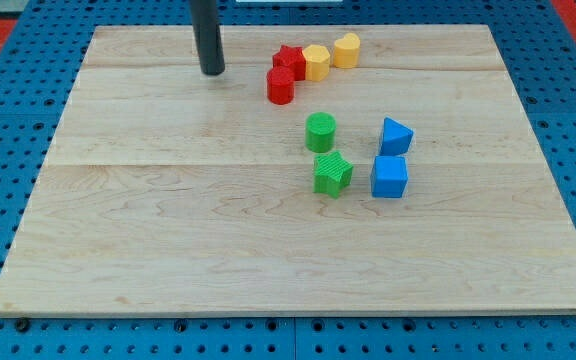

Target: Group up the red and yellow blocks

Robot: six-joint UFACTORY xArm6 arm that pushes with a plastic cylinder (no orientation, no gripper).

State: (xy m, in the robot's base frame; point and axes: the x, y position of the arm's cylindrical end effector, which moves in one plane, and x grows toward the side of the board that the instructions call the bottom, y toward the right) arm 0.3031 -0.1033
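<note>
A red cylinder (281,86) and a red star-shaped block (290,60) sit touching near the view's top middle. A yellow hexagonal block (315,62) touches the red star's right side, and a yellow rounded block (346,50) sits just right of it. These blocks form a tight cluster. My tip (212,72) moves just over the board to the left of the red cylinder, about a block's width or more away, touching nothing.
A green cylinder (320,131) and a green star block (333,173) sit near the board's middle. A blue triangular block (395,135) and a blue cube (389,177) sit to their right. The wooden board (168,230) lies on a blue pegboard.
</note>
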